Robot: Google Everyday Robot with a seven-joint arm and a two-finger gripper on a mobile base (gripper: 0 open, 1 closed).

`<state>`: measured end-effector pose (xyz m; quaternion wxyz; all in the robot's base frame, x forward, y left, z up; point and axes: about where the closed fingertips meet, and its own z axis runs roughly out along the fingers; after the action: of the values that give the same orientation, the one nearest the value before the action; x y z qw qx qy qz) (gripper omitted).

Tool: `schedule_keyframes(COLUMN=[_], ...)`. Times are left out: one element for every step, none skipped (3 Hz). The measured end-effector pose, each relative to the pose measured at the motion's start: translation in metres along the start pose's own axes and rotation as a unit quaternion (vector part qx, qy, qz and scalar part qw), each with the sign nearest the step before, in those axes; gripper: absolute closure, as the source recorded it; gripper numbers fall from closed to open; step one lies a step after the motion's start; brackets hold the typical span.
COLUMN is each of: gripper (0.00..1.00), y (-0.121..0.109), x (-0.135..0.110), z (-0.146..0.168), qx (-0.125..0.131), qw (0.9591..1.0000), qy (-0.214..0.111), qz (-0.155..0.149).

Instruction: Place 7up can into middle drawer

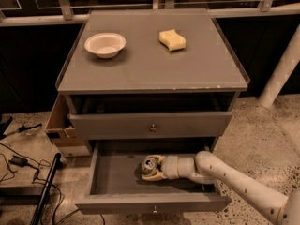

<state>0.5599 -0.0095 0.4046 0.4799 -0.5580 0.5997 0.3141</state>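
Observation:
The middle drawer (117,175) is pulled out at the bottom of the grey cabinet, and its bare grey floor shows. The 7up can (150,163) stands inside it, near the centre, with its silver top facing up. My gripper (148,168) reaches into the drawer from the right, with my pale arm (234,182) coming over the drawer's right side. Its fingers (158,175) sit around the can's sides, shut on it. The can rests at or just above the drawer floor.
The drawer above has a closed-looking front with a knob (153,127). A white bowl (105,44) and a yellow sponge (172,39) lie on the cabinet top (150,69). A cardboard box (63,130) and cables (18,163) are at the left, and a white post (281,69) at the right.

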Motion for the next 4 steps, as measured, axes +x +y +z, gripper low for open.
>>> schedule_keyframes(gripper=[0.76,0.53,0.22,0.00], y=[0.0000,0.0000,0.0000,0.0001], x=[0.0000,0.0000,0.0000,-0.0001], z=[0.0000,0.0000,0.0001,0.0002], qx=[0.000,0.000,0.000,0.000], qw=[1.0000,1.0000,1.0000,1.0000], qy=[0.000,0.000,0.000,0.000], qz=[0.000,0.000,0.000,0.000])
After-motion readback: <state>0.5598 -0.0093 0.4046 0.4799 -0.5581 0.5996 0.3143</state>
